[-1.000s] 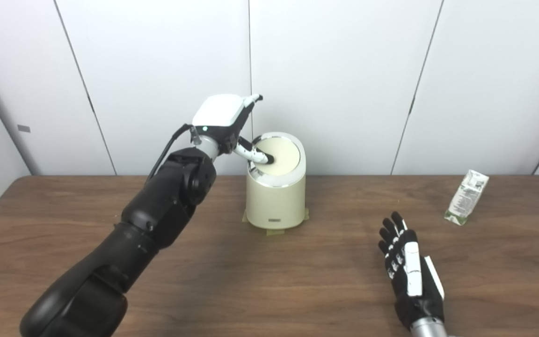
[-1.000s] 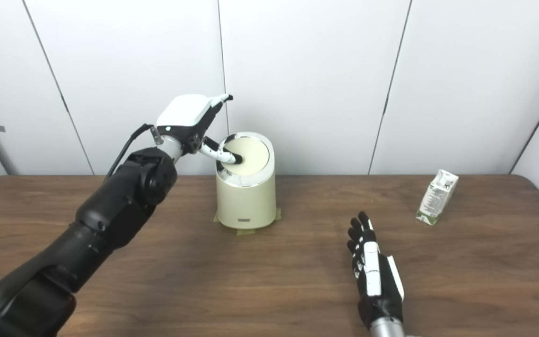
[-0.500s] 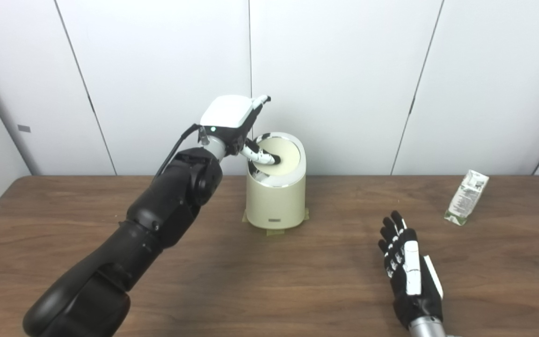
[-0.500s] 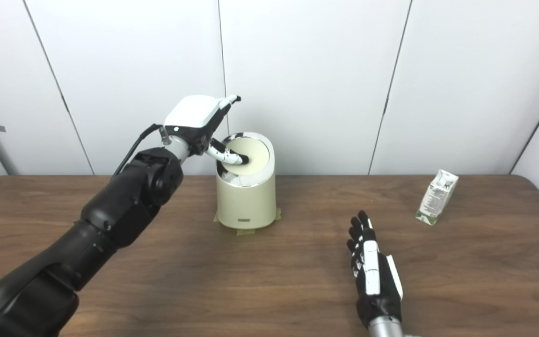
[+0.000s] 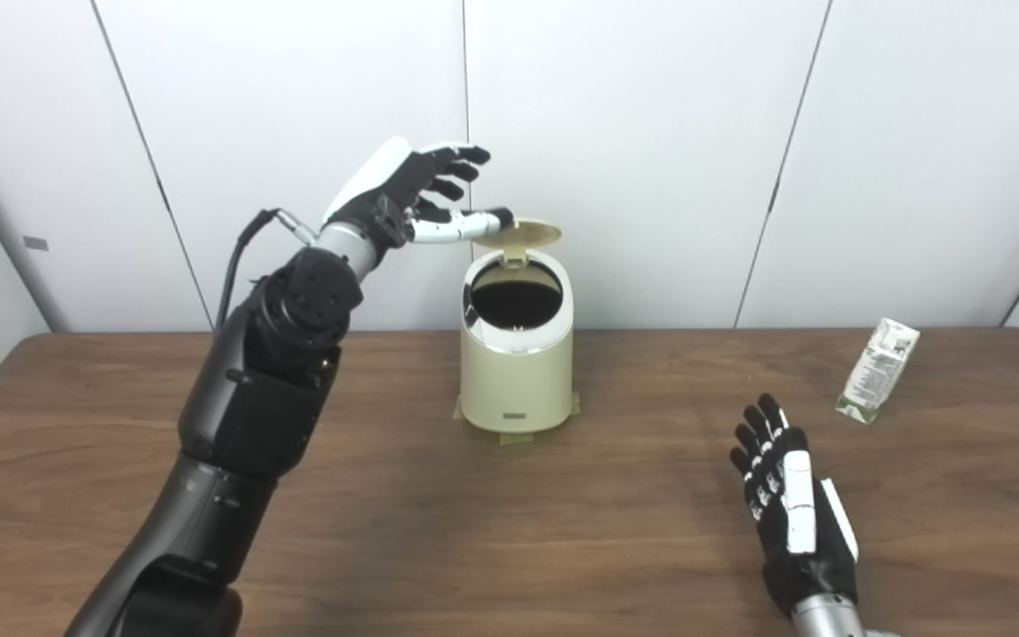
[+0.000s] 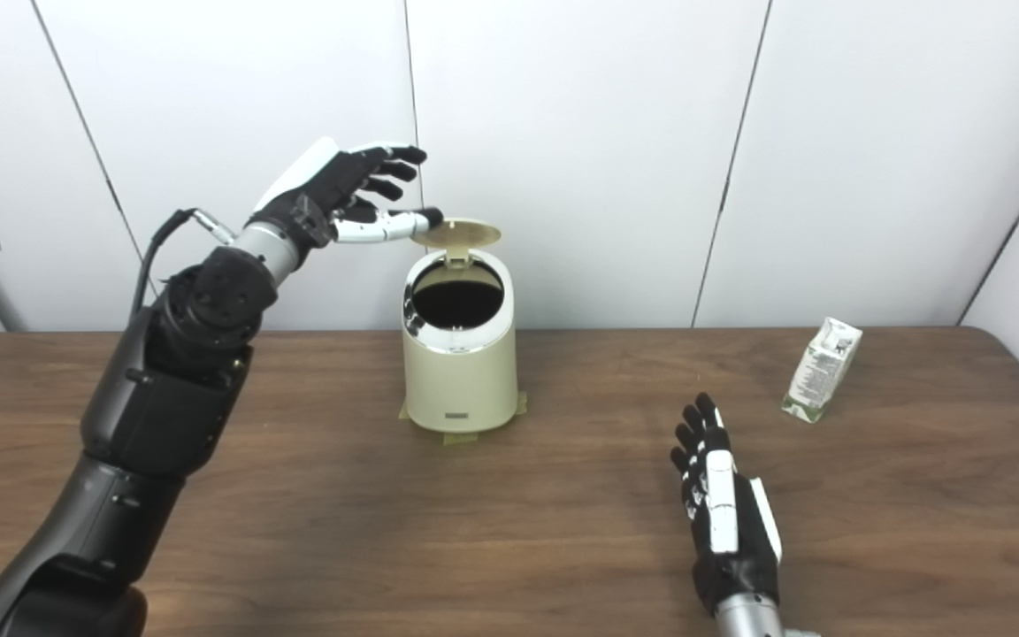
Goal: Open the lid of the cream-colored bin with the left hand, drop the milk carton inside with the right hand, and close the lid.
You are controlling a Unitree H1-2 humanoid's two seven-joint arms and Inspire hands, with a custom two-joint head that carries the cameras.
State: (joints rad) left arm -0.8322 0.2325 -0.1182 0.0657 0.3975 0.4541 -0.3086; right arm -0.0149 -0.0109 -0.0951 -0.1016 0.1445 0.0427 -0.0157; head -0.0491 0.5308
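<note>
The cream-colored bin (image 5: 517, 376) stands at the back middle of the table. Its lid (image 5: 523, 235) is swung up on the rear hinge, and the dark inside shows. My left hand (image 5: 403, 190) is raised left of the lid, fingers spread, with one fingertip touching the lid's left edge. The milk carton (image 5: 878, 371) stands upright at the far right of the table. My right hand (image 5: 794, 504) is held open above the table near the front right, well short of the carton.
The brown wooden table (image 5: 509, 513) runs to white wall panels close behind the bin. Tape pieces (image 5: 514, 435) hold the bin's base to the table.
The lid has gone from nearly shut to fully open. My left hand rose from the bin's rim and closed a little. The right hand shifted slightly to the right. The camera shifted a little.
</note>
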